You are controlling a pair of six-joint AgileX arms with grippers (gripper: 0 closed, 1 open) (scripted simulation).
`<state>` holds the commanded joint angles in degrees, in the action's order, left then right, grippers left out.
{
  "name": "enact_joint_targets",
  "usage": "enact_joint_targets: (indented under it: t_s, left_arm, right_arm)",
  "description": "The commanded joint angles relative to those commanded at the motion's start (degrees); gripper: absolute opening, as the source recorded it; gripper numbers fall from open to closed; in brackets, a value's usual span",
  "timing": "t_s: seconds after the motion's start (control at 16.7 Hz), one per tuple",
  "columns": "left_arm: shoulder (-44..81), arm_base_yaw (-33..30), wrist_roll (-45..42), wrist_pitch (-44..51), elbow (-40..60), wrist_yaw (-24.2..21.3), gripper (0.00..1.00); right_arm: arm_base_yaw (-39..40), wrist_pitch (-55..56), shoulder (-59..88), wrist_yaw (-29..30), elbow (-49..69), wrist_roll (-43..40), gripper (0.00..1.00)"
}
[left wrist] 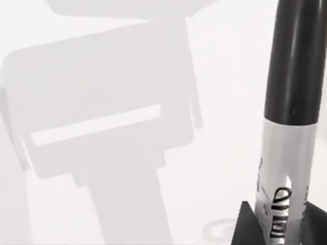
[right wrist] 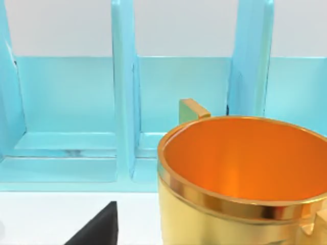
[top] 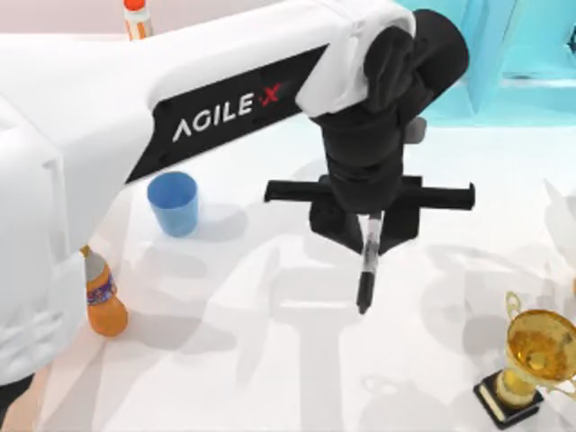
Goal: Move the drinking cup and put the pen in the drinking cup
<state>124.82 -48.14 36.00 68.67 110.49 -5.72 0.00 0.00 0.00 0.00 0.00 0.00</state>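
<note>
The pen (top: 364, 274), black-capped with a white-grey printed barrel, hangs cap down above the middle of the table. My left gripper (top: 369, 236) is shut on its upper barrel. In the left wrist view the pen (left wrist: 294, 76) runs between the dark fingers (left wrist: 244, 227), over bare white table. The drinking cup (top: 173, 203), a small blue tumbler, stands upright on the table well to the left of the pen, apart from the gripper. My right gripper (right wrist: 97, 230) is parked at the right, close in front of the gold trophy.
An orange bottle (top: 104, 299) stands near the left edge, in front of the cup. A gold trophy cup (top: 537, 353) (right wrist: 240, 178) sits at the front right. A teal rack (top: 526, 54) (right wrist: 122, 102) lines the back right. An orange-capped bottle (top: 135, 18) stands at the back.
</note>
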Motion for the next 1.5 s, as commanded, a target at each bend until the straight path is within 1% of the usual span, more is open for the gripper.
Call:
enact_joint_targets:
  t_s: [0.18, 0.3, 0.42, 0.54, 0.72, 1.02, 1.26, 1.5]
  left_arm:
    - [0.21, 0.3, -0.15, -0.1, 0.2, -0.04, 0.0]
    - [-0.08, 0.48, -0.82, -1.79, -0.54, -0.14, 0.0]
    - [-0.73, 1.05, -2.48, -5.83, -2.23, -0.32, 0.0]
    - [-2.1, 2.11, -5.08, -12.25, -4.96, -0.53, 0.0]
    - [-6.12, 4.56, -10.23, -26.62, -10.82, -0.85, 0.0]
    - [-16.45, 10.41, -19.75, -57.68, -24.56, -1.15, 0.0]
    - [-26.8, 16.63, -26.38, -82.16, -40.43, -0.31, 0.0]
    - [-36.52, 22.77, -31.42, -101.98, -58.79, 1.34, 0.0]
  right_arm:
    - [0.0, 0.0, 0.0, 0.0, 0.0, 0.0, 1.0]
    - [0.0, 0.0, 0.0, 0.0, 0.0, 0.0, 1.0]
    - [0.0, 0.0, 0.0, 0.0, 0.0, 0.0, 1.0]
    - [0.0, 0.0, 0.0, 0.0, 0.0, 0.0, 1.0]
    - [0.0, 0.0, 0.0, 0.0, 0.0, 0.0, 1.0]
    - [0.0, 0.0, 0.0, 0.0, 0.0, 0.0, 1.0]
    - [0.0, 0.0, 0.0, 0.0, 0.0, 0.0, 1.0]
    - [0.0, 0.0, 0.0, 0.0, 0.0, 0.0, 1.0]
